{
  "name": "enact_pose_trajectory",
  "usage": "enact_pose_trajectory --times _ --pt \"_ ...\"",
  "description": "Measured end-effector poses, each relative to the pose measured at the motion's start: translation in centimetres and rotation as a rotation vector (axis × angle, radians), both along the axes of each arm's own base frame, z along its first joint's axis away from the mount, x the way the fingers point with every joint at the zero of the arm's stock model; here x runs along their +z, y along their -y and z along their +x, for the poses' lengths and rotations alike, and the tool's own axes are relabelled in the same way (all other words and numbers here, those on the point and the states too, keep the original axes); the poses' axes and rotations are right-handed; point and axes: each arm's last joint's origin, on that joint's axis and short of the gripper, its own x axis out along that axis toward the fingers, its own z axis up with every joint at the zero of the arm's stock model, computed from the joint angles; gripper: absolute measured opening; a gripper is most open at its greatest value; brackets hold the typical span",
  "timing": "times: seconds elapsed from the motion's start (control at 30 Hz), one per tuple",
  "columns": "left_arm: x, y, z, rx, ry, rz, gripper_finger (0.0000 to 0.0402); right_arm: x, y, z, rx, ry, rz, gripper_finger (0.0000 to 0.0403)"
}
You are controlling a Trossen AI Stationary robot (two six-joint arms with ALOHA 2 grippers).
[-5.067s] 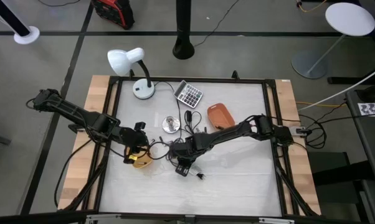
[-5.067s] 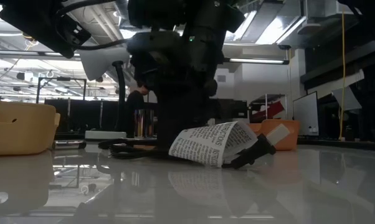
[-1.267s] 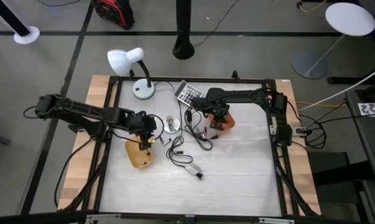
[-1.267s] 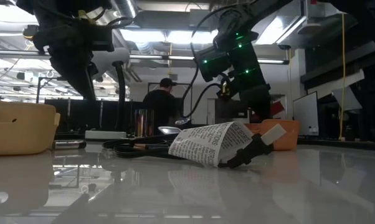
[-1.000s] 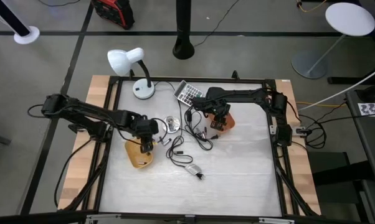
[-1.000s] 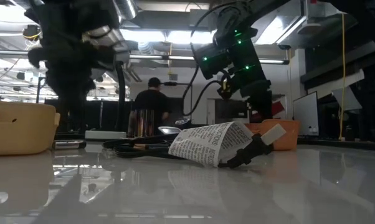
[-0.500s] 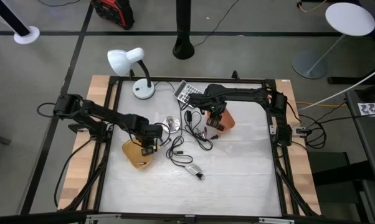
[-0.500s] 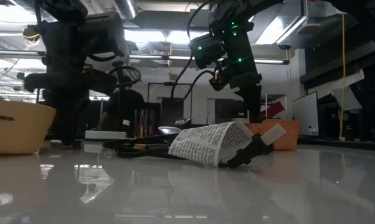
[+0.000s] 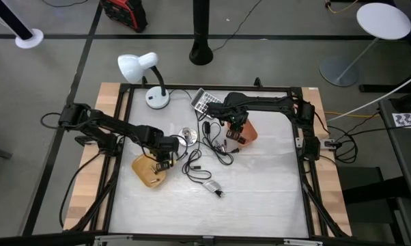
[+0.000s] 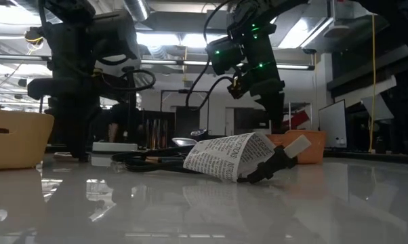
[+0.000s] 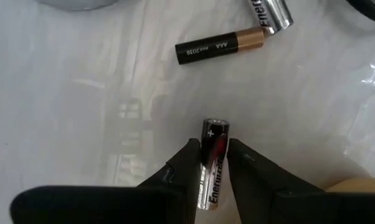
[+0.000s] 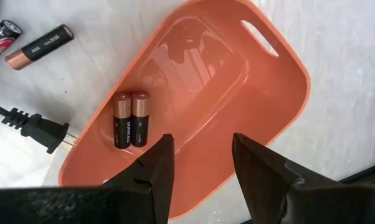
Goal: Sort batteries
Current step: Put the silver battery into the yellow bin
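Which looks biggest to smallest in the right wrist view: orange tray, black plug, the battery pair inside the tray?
1. Orange tray, by far the largest.
2. Black plug and the pair of batteries in the tray look about alike; the plug's cable runs out of frame, so no ranking between them.

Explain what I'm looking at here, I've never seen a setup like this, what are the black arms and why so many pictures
These are two robot arms at a table, sorting batteries. One camera looks straight down, one sits at table height, and one rides on each wrist.

The left gripper is pinching a black and silver battery, seen up close from its wrist camera, beside a yellow bin. More loose batteries lie on the white tabletop.

The right gripper hangs open over an orange tray that already holds two copper-topped batteries.

Also on the table: a white desk lamp, a calculator and black cables.
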Motion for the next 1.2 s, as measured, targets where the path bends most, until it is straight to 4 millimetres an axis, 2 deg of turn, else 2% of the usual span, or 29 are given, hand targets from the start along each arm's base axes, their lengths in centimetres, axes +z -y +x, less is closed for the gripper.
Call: enact_pose_trajectory --times 0.3,0.6,0.93,1.2 --pt "-1.3 0.0 0.6 -0.062 -0.045 0.013 0.0072 0.1 -0.8 0.2 0.031 -0.004 -0.017 0.0156" --pt "-0.7 0.0 0.4 -0.073 -0.023 0.014 0.0037 1.5 -3.5 1.3 0.116 0.043 -0.035 0.0156" --pt "2.5 0.2 0.8 -0.106 0.111 -0.040 0.0045 2.0 -8.4 2.5 0.250 0.113 -0.042 0.0156" --pt "5.7 0.5 -0.8 -0.137 0.143 -0.158 0.0045 2.0 -12.5 4.3 0.374 0.305 -0.035 0.0156"
